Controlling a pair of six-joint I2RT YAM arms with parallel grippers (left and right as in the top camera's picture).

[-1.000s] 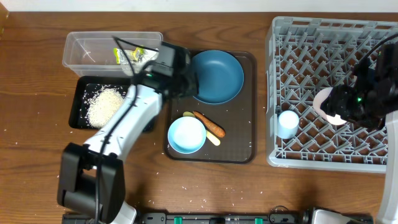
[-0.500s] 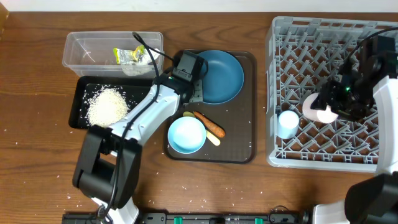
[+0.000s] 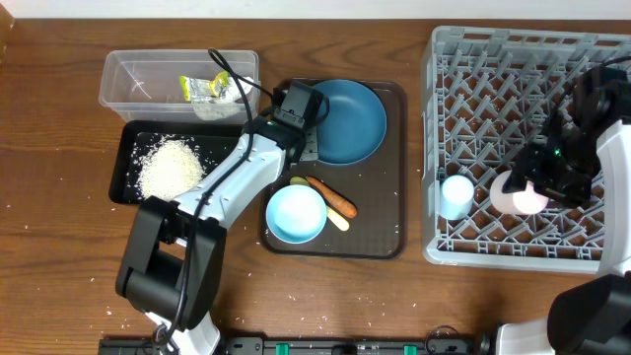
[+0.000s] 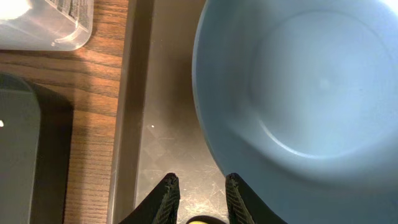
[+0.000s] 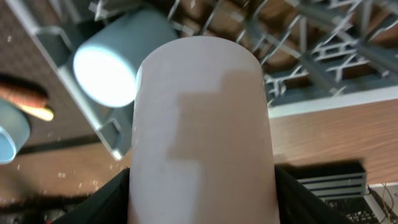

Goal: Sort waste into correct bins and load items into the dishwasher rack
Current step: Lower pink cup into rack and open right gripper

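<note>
Rack (image 3: pixel 513 258) loading is progressing on the right side. The right gripper (image 3: pixel 537 182) is clamping the pink cup (image 3: pixel 520 194). Over the last second it has been carrying the cup first toward the blue cup (image 3: pixel 455 194) and then toward the front rim, so the pink cup is now sitting near the blue one in the front rows (placement looks imminent, not confirmed). Left gripper (image 4: pixel 199 193) has been lowering near the tub (image 3: pixel 123 74), where the wrapper (image 3: pixel 202 87) is lying. It is now sitting low over the brown tray (image 3: pixel 380 227) at the left rim of the plate (image 3: pixel 345 120), fingers slightly parted with only tray floor between them, gripping nothing. Reading: wrapper sorted, rice (image 3: pixel 168 166) piled in the black tray (image 3: pixel 128 192), plate likely next. Carrot (image 3: pixel 333 197), a yellowish item and bowl (image 3: pixel 296 213) are waiting on the brown tray. Hard to make out: the right arm is covering the pink cup's contact with the pegs, so I am not judging whether it is seated, and the right wrist view is showing little beyond the cup's side. The left wrist view is cutting off most of the plate, and a yellow speck at its bottom edge is going unidentified.
</note>
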